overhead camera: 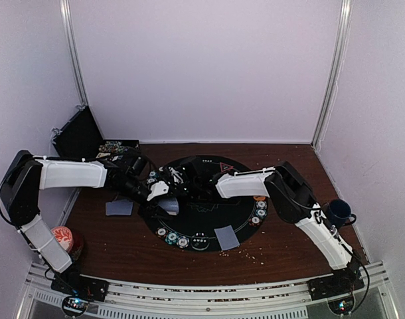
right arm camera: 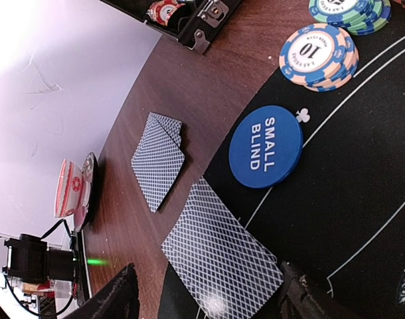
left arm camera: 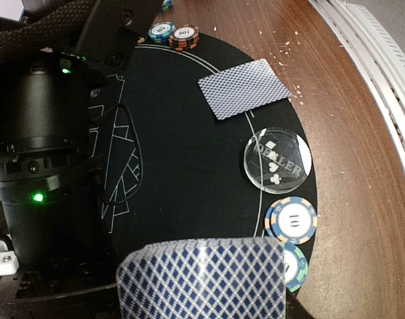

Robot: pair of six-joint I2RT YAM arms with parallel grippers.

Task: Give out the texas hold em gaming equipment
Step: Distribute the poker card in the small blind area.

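Card (left arm camera: 202,279) back up, long axis 9-to-3 across the left wrist view, sitting at the 9 o'clock edge of the mat (overhead camera: 209,222). Left claw (overhead camera: 164,198) nearly closed, looks pinched on it, though the contact is out of shot. Right claw (right arm camera: 209,296) spread wide, empty, straddling the card. In the right wrist view: Small Blind button (right arm camera: 265,146) at its 1 o'clock, chip stack (right arm camera: 319,53) beyond. Loose cards (right arm camera: 158,159) at 10 o'clock on the surface (overhead camera: 123,246), can (right arm camera: 73,189) past them.

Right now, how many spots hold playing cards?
4: a fanned pile left of the mat, a single card on the mat's near edge, a third card beside the small blind button, and the deck in the left claw. Others may hide underneath.
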